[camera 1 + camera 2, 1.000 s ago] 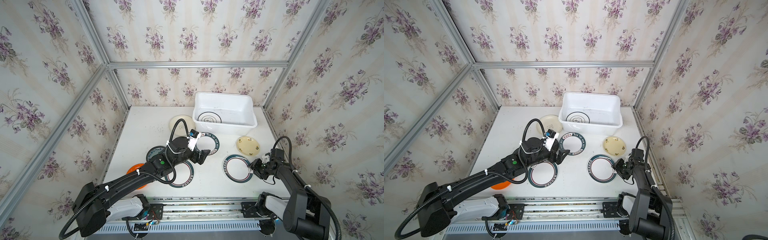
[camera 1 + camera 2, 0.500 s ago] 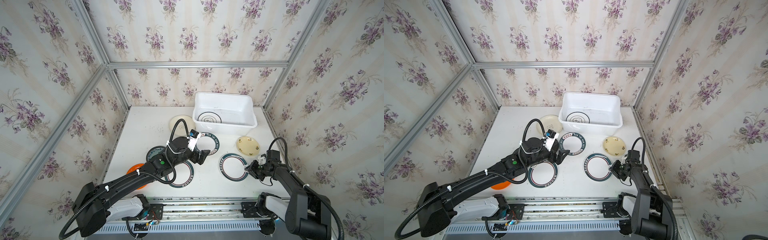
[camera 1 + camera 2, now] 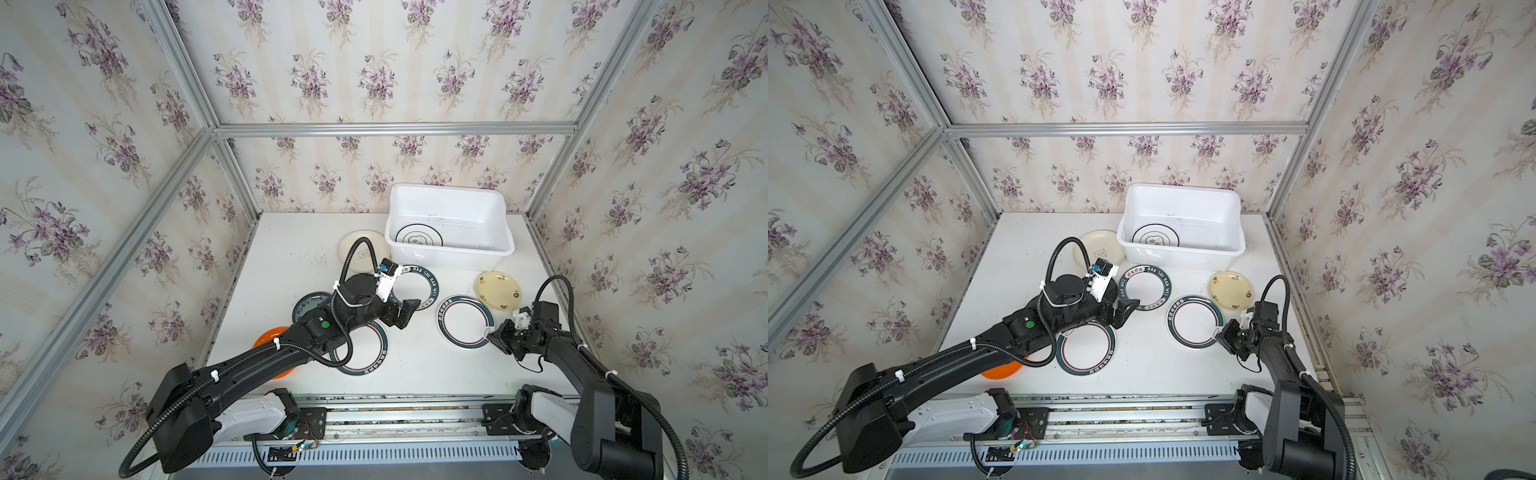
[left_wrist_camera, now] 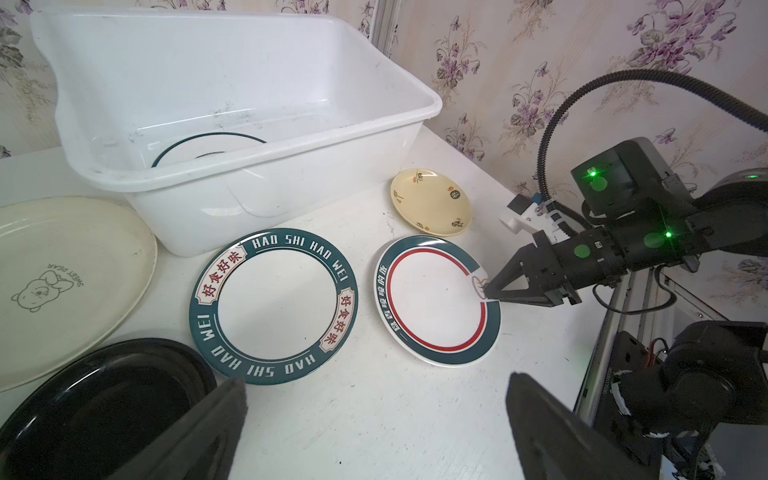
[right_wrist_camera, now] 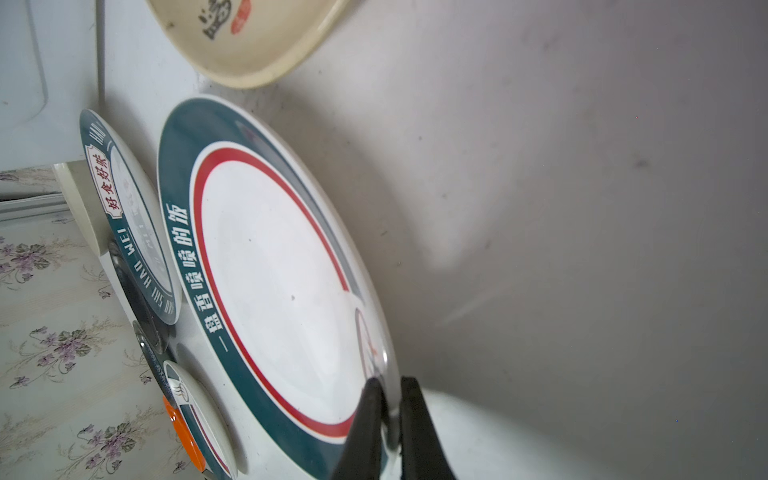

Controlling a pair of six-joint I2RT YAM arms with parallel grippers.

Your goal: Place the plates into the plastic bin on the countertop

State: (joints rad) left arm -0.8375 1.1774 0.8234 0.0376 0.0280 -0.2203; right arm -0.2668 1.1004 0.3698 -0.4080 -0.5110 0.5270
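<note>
In front of the bin (image 3: 449, 249), off its right half: the right gripper (image 4: 488, 291), clamped thin on the rim of the red-ringed plate (image 4: 436, 299), at the right-hand edge. Flat on the countertop (image 3: 291, 249) or barely tipped; hard to tell which. From that grip, forward past the plate and on to the bin's near wall, so, by judgement, up first, then forward over the rim. No long axis to mind on a round plate; the bin's own length set crosswise to that path. Plainly the nearer arm for this one.

In front of the bin's left half: the left gripper (image 3: 404, 312), spread wide and empty, just beside the lettered plate (image 3: 413, 286). In front of the bin's right end: the small yellow plate (image 3: 498, 290), close to the likely path.

Inside the bin, one ringed plate (image 3: 419, 239), partly cut off by the near wall. Hidden under the left arm: much of a second ringed plate (image 3: 365, 353), the orange plate (image 3: 270, 336) and the dark plate (image 3: 309, 305). Lower finger under the gripped rim not visible in both top views.
</note>
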